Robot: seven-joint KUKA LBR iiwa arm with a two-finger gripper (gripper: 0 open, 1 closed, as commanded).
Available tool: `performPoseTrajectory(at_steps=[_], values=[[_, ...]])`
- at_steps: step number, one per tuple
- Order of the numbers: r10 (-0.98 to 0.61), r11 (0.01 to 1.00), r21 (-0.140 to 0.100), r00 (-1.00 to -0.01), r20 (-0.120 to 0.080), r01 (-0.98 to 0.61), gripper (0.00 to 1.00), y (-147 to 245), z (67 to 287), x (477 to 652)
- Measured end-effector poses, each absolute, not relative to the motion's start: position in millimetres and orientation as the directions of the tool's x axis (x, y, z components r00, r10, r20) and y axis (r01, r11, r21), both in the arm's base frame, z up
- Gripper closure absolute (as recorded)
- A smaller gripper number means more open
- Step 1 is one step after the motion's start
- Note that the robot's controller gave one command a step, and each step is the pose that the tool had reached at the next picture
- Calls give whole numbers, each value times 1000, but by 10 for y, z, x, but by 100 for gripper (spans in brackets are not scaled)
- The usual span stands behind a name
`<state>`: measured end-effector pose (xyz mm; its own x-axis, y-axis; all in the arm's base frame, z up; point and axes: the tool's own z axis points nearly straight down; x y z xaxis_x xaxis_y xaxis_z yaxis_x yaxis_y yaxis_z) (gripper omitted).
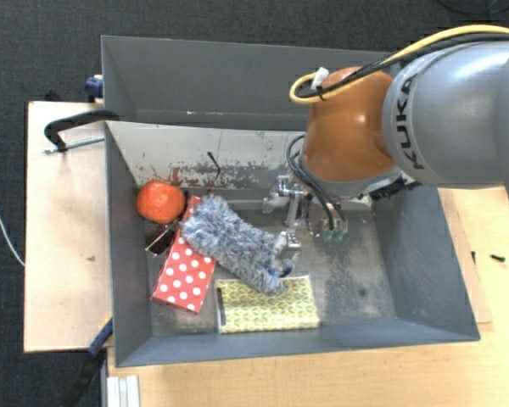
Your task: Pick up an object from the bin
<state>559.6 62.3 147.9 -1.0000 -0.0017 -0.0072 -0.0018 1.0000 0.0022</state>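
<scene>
My hand (299, 227) hangs low in the middle of the grey metal bin (424, 253), under my orange wrist cover. It is a little right of the heap, and I cannot tell whether it is wide or narrow.

The largest thing near it is a fuzzy blue-grey cloth (236, 242). The cloth lies slantwise from upper left to lower right, and its right end is just beside my hand, on the lower left. That end rests on a flat yellow-green patterned pad (267, 305) along the near wall.

Left of the pad, a red packet with white dots (184, 275) lies tilted, 1 edge tucked under the cloth. An orange ball (159, 202) sits by the far left wall, well apart from my hand. Just below the ball, 1 small black thing (159, 241) lies against the packet, too small to identify.
</scene>
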Motion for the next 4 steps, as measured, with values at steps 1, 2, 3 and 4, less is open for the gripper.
performPoseTrajectory(at_steps=[1, 2, 3, 4], values=[[142, 990, 1, -990, 1, 142, 0, 796, 1350, 5612], [205, 979, 4, -979, -7, 205, 0, 858, 1219, 5814], [383, 924, 1, -924, 5, 383, 0, 849, 856, 5767], [241, 971, 5, -971, -6, 241, 100, 822, 764, 5889]])
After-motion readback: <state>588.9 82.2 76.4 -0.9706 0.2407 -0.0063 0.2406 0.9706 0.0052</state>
